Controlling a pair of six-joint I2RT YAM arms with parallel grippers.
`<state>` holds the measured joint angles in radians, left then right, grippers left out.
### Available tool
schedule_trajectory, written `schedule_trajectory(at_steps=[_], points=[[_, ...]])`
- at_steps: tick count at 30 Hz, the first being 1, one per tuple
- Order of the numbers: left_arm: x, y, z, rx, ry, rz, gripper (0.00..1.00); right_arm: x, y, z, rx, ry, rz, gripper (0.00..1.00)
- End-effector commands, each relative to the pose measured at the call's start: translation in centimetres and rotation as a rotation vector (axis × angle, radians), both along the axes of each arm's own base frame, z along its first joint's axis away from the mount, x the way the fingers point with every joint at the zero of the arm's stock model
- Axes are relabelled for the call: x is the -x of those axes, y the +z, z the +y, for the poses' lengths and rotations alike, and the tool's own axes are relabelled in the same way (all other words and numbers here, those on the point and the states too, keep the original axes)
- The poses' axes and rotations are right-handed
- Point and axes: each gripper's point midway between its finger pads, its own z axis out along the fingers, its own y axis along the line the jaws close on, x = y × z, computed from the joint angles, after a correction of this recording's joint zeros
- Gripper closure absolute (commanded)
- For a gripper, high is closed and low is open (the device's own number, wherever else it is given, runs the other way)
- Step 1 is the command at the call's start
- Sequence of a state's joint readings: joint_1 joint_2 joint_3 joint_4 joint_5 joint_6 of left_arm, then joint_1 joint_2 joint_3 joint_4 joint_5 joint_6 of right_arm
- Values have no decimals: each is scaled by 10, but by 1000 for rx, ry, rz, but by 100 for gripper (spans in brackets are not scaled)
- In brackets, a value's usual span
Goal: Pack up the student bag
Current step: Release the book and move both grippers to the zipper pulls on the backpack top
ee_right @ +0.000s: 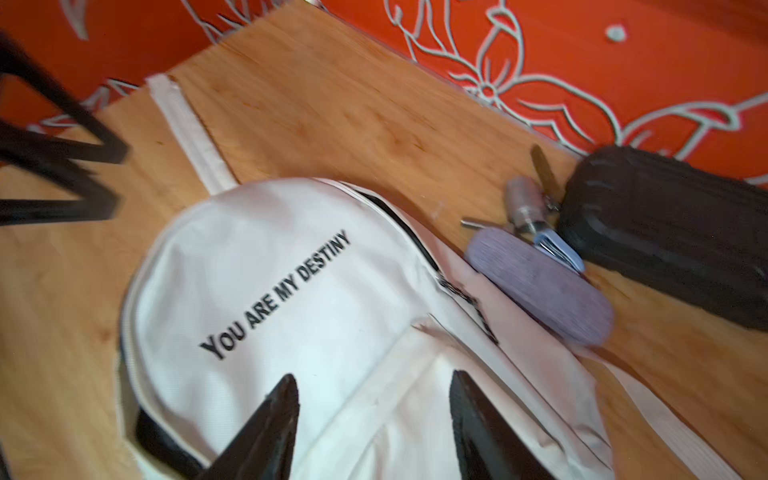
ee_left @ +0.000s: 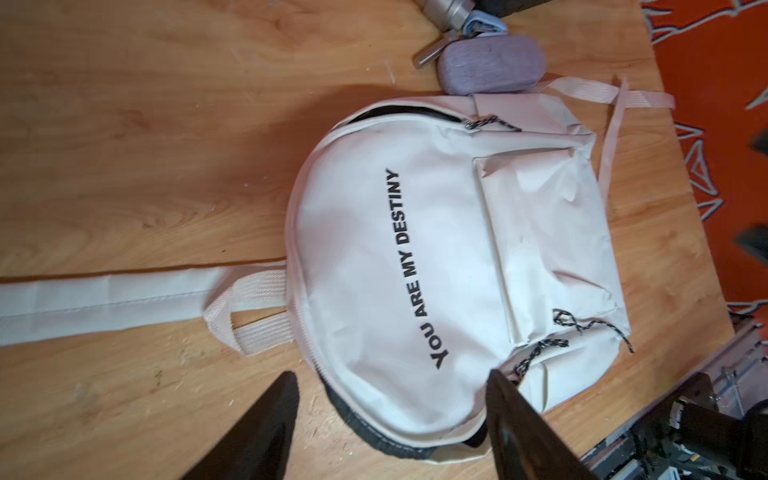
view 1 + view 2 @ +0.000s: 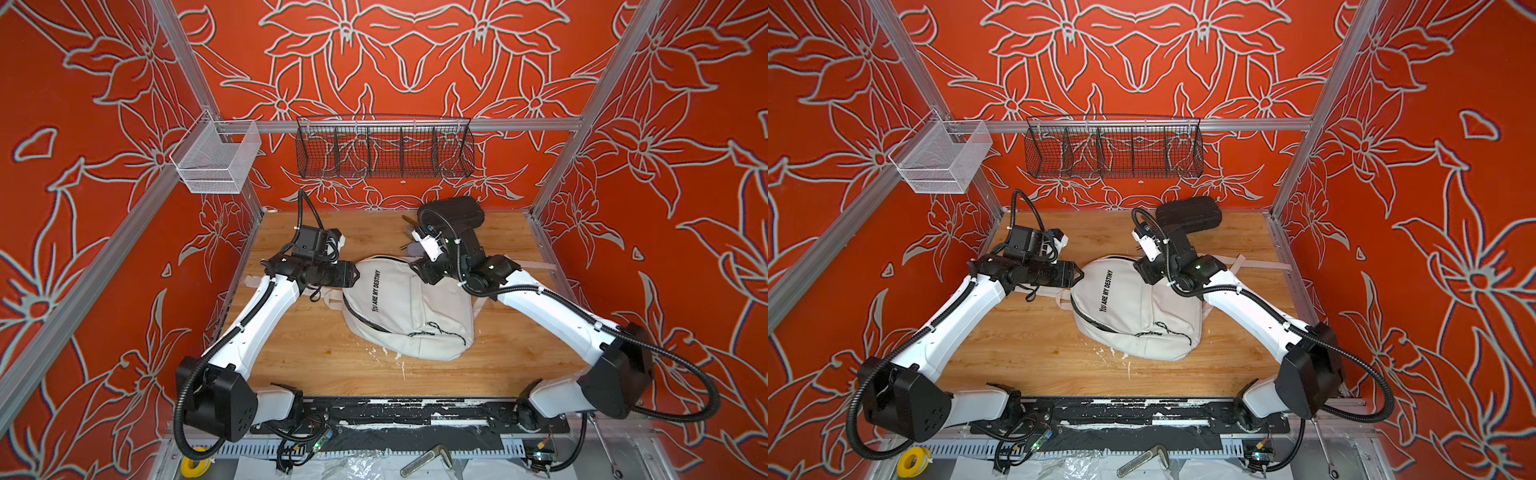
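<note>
the student bag [image 3: 415, 299] lies flat in the middle of the worktop [image 3: 316, 353], print up, between both hands. the left hand [image 2: 390, 374] and the right hand [image 1: 374, 376] are spread open, holding nothing. i fear a hand pinches two layers of the soft cloth, so the zip mouth will not open. its long axis runs left to right, rounded top pointing left.
</note>
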<state>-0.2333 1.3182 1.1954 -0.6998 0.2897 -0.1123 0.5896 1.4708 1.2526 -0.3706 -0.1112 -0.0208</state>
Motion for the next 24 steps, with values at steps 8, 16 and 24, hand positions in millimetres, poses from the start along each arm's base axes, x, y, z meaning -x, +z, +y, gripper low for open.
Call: schedule_trajectory(at_steps=[8,16,24], points=[[-35,10,-86,-84,-377,-170,38,-59,-79,-33,62,-153,240,43],[-67,-6,-104,-136,-466,-145,41,-83,-132,-19,46,-140,390,51],[-76,-14,-109,-176,-542,-186,42,-87,-163,-30,162,-146,428,55]])
